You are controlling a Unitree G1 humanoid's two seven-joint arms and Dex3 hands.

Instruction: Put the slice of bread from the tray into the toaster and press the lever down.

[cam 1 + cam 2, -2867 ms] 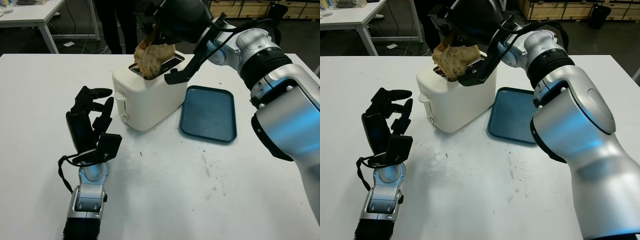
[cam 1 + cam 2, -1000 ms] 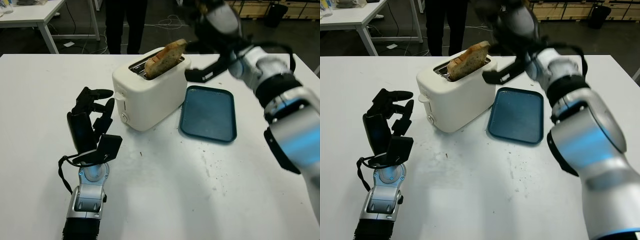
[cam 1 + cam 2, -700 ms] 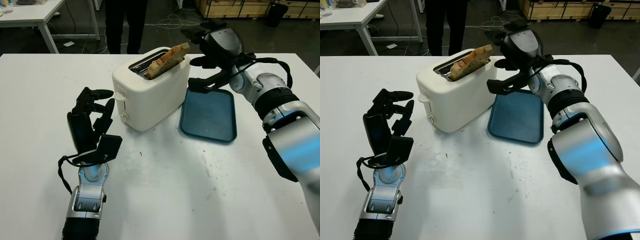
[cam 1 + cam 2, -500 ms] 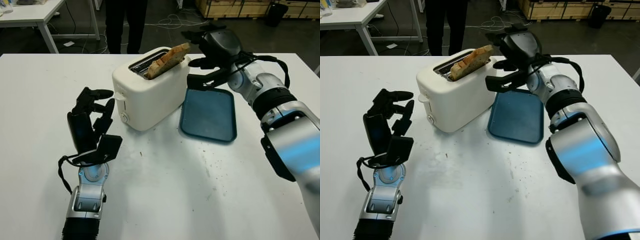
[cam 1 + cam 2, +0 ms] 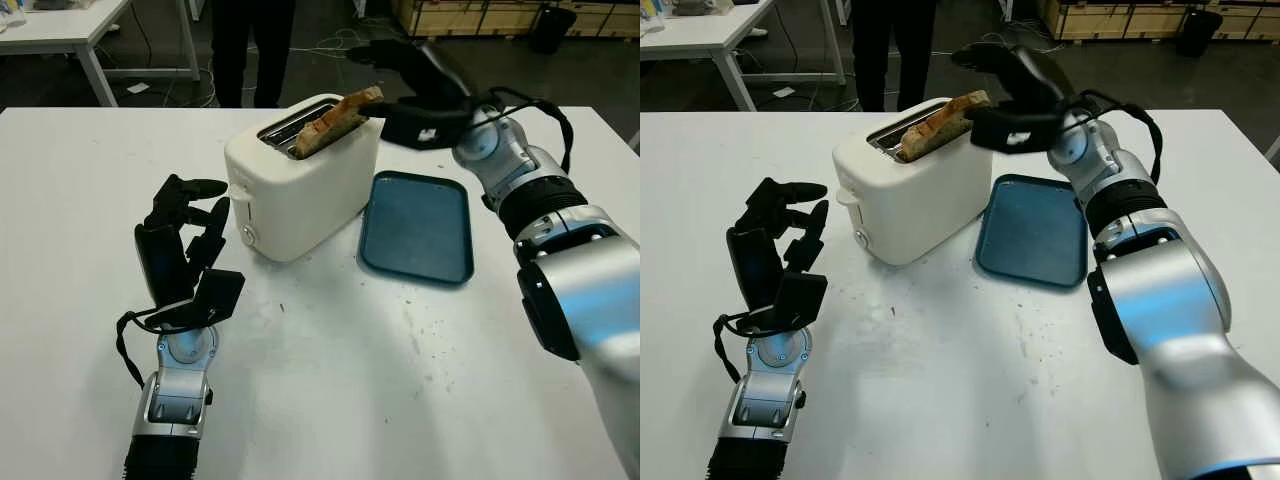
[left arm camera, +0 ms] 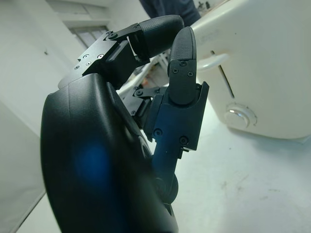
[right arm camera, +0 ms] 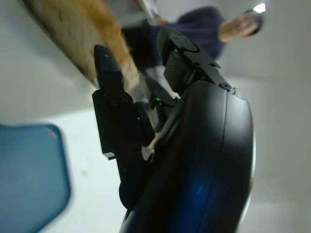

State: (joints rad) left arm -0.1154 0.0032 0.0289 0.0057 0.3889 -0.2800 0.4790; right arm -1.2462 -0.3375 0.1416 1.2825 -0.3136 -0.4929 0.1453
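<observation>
The bread (image 5: 337,120) juts half out of the toaster (image 5: 300,185), upper centre; the right hand (image 5: 425,95) beside it holds nothing, fingers uncurled.

A white desk (image 5: 330,400) fills most of the head views, its top scattered with small dark crumbs and specks toward the near right. Beyond its far edge the floor (image 5: 160,60) is dark grey. At the far left stands a second white table (image 5: 70,30) on white legs, with loose cables (image 5: 345,40) trailing over the floor behind the desk. A person in dark trousers (image 5: 250,45) stands just past the desk's far edge. Along the back at the right runs a row of pale wooden crates (image 5: 480,15), with a dark bin (image 5: 545,25) standing in front of them.
</observation>
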